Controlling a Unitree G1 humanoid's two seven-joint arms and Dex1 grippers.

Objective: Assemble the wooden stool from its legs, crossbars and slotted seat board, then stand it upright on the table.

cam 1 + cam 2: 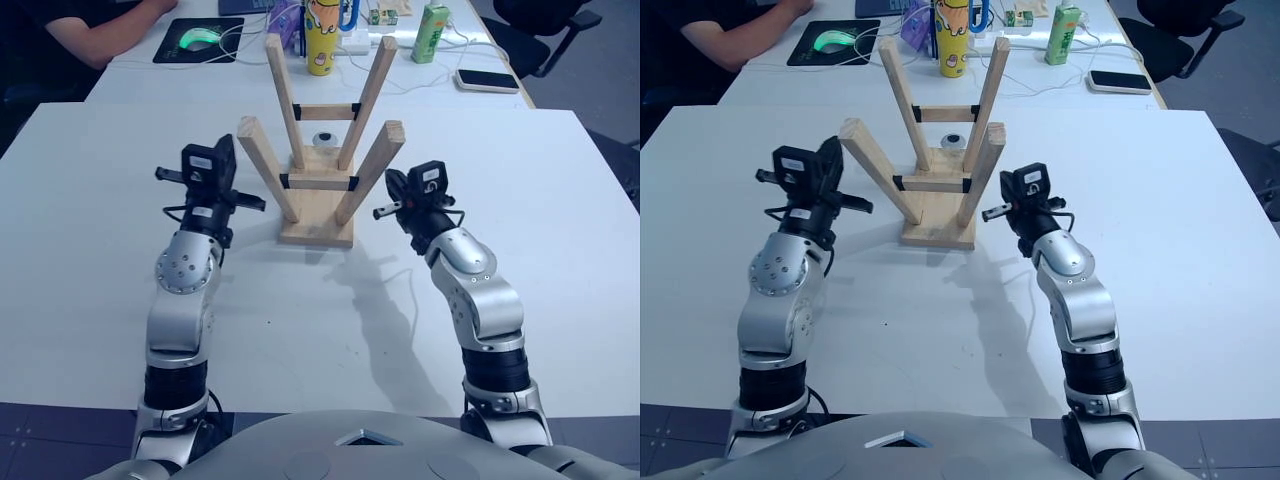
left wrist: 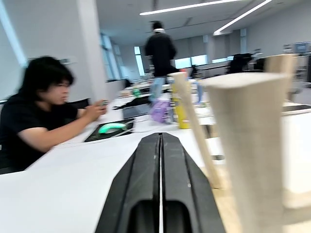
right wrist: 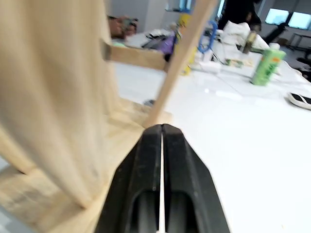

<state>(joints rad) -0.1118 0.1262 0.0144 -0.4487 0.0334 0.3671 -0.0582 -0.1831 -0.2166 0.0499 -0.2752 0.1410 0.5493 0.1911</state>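
Observation:
The wooden stool (image 1: 318, 180) stands upside down in the middle of the white table (image 1: 120, 300). Its seat board (image 1: 318, 236) lies flat on the table and its legs splay upward, joined by crossbars (image 1: 320, 182) with black brackets. My left gripper (image 1: 255, 204) is shut and empty, its tip just left of the near left leg (image 1: 265, 165), which looms beside it in the left wrist view (image 2: 248, 145). My right gripper (image 1: 378, 213) is shut and empty, its tip close to the near right leg (image 1: 372, 170). In the right wrist view its fingers (image 3: 146, 160) point past the stool.
A small round object (image 1: 322, 139) lies on the table just behind the stool. A second table behind holds a yellow cup (image 1: 321, 40), a green carton (image 1: 430, 33), a phone (image 1: 487, 80) and a mouse pad (image 1: 198, 40). Open table surface surrounds both arms.

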